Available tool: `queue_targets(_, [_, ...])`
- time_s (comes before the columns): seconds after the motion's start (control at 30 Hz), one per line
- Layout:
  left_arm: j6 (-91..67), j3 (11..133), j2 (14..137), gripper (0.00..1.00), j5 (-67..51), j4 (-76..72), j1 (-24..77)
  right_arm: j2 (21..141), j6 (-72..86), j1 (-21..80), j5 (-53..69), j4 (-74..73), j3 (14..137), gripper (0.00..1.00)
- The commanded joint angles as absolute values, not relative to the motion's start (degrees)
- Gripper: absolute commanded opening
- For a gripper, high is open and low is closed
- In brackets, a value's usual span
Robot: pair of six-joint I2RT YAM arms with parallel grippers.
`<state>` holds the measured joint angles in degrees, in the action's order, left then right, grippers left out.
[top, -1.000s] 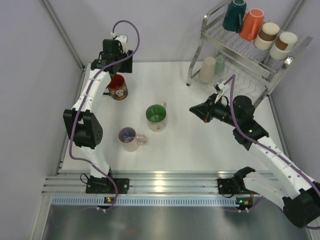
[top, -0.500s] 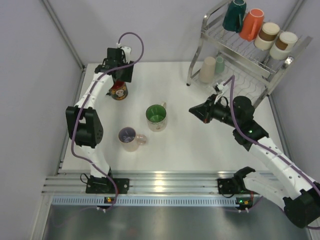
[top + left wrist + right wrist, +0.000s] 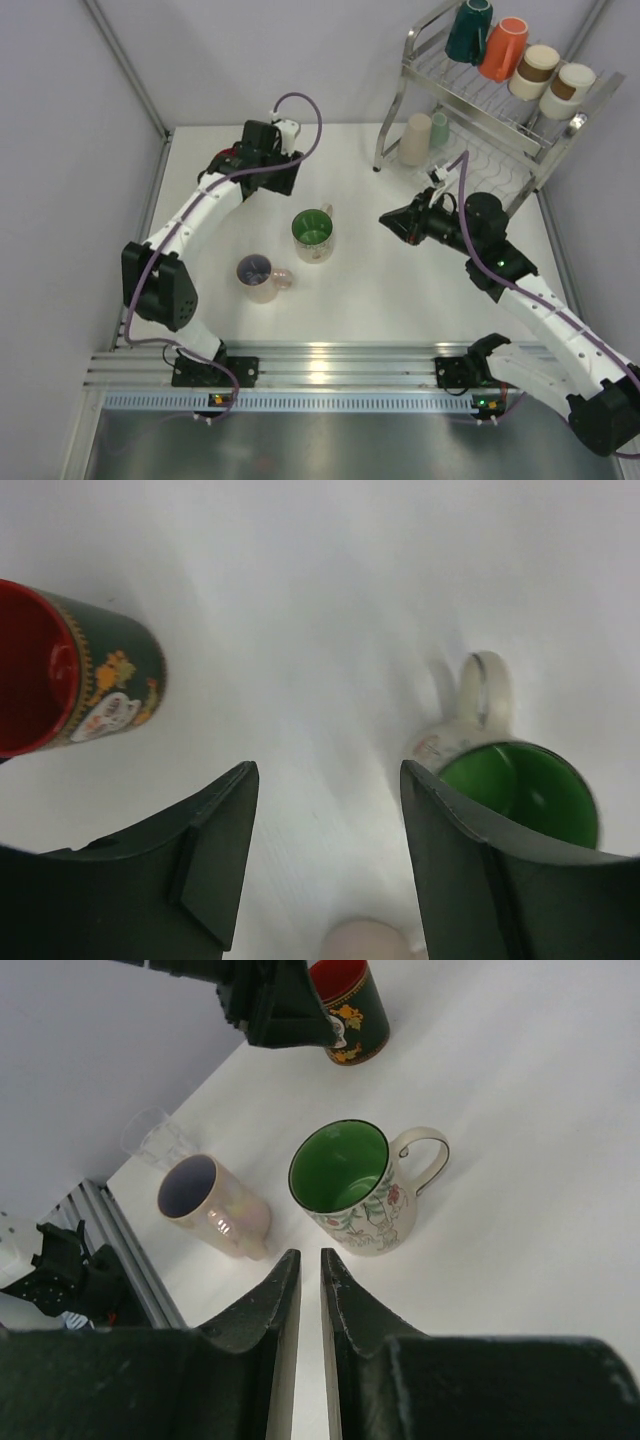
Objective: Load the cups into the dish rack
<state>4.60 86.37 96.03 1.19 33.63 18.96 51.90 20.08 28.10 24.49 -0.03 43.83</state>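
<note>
nothing held over the white surface (image 3: pixel 400 290)
left fingers (image 3: pixel 215 860) spread near the green-lined mug (image 3: pixel 520 795); right fingers (image 3: pixel 260 1320) barely parted, gripping nothing.

Bright even light, soft shadows, left-wrist blur.

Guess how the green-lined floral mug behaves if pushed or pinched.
The white floral ceramic mug with green lining looks glossy, so probably rigid and slippery. Standing upright on a broad base, it likely slides rather than tips.
</note>
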Motion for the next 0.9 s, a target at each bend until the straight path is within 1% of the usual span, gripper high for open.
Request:
queue_targets(0.0, [-1.4, 82.2, 88.1, 0.64, 2.4, 34.8, 23.5, 51.1, 19.4, 28.8, 22.4, 0.8, 45.9, 0.14])
queue_targets(0.17, [-3.2, 77.2, 81.8, 0.64, 1.8, 34.7, 30.2, 50.5, 19.5, 28.8, 20.4, 0.2, 45.9, 0.14])
queue_targets(0.27, [-2.5, 75.9, 80.1, 0.64, 0.9, 34.7, 32.4, 49.7, 19.6, 28.8, 18.6, 0.2, 45.7, 0.14])
queue_targets(0.43, [-2.3, 74.1, 79.1, 0.64, -3.2, 34.7, 33.8, 48.0, 19.9, 28.7, 14.9, 0.2, 44.8, 0.16])
queue_targets(0.53, [-3.3, 73.7, 79.5, 0.64, -0.6, 34.9, 34.1, 47.6, 19.8, 28.6, 14.6, 0.2, 44.4, 0.20])
queue_targets(0.57, [-5.3, 73.7, 79.6, 0.64, 4.2, 34.9, 34.1, 47.5, 19.9, 28.6, 14.6, 0.2, 44.3, 0.22])
queue_targets(0.63, [-8.6, 74.4, 80.3, 0.63, 5.8, 35.6, 33.8, 47.7, 20.0, 28.6, 14.6, 0.3, 44.1, 0.25])
queue_targets(0.73, [-16.9, 76.4, 82.2, 0.62, 7.1, 37.3, 30.2, 48.3, 20.1, 28.6, 15.1, 0.4, 44.2, 0.31])
queue_targets(0.8, [-25.8, 77.2, 83.0, 0.66, 11.7, 39.2, 27.7, 48.5, 20.2, 28.6, 15.6, 0.3, 44.3, 0.33])
queue_targets(0.87, [-35.4, 75.9, 82.0, 0.70, 11.3, 38.8, 25.4, 48.6, 20.2, 28.5, 15.6, 0.3, 44.3, 0.33])
